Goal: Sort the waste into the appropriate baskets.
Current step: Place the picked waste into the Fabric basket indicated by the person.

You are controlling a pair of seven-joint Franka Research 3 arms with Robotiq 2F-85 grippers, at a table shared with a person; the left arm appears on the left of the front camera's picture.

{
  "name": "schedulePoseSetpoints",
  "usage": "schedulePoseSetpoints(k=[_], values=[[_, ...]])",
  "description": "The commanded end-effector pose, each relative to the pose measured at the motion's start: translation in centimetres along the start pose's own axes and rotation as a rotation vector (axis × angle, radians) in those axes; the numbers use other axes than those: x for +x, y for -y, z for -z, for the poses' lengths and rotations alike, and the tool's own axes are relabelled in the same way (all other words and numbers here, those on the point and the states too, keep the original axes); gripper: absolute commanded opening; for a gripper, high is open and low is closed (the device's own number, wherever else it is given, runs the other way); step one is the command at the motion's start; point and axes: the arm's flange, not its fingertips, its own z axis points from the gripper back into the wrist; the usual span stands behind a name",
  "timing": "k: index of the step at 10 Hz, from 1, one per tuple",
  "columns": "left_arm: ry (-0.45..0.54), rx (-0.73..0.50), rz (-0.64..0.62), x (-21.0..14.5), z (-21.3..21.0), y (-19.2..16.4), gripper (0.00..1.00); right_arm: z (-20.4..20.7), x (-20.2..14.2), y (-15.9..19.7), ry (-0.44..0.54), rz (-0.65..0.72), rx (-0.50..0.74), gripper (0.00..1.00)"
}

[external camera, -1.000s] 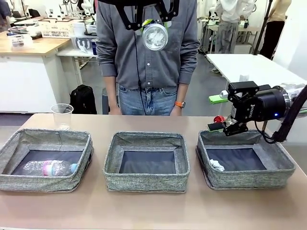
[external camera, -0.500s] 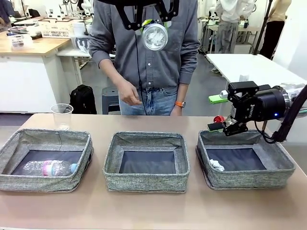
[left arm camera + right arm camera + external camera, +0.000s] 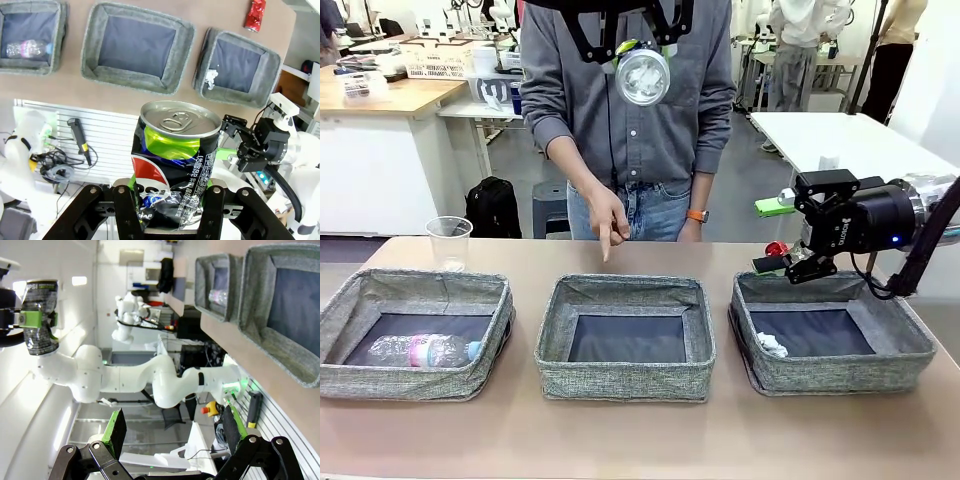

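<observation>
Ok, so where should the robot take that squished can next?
Probably lower the left gripper toward the middle basket: it holds the crushed can up high, and the person's hand points down toward that basket.

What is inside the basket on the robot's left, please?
A clear plastic bottle with a pink label lies on its side on the dark bottom of the left basket. The near wall covers the front strip of that bottom, so anything there is hidden.
</observation>
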Motion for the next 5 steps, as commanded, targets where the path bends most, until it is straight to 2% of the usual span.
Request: schedulePoseSetpoints(k=[1, 3, 5], values=[[0.056, 0.07, 0.043, 0.5, 1.5, 0.2, 0.41, 0.1, 0.1, -0.4, 0.01, 0.012, 0.025, 1.0], [0.084, 0.115, 0.052, 1.7, 5.3, -0.9, 0.41, 0.1, 0.1, -0.4, 0.01, 0.012, 0.025, 1.0], [0.068, 0.12, 0.052, 3.5, 10.6, -3.1, 0.41, 0.1, 0.1, -0.4, 0.01, 0.012, 0.025, 1.0]])
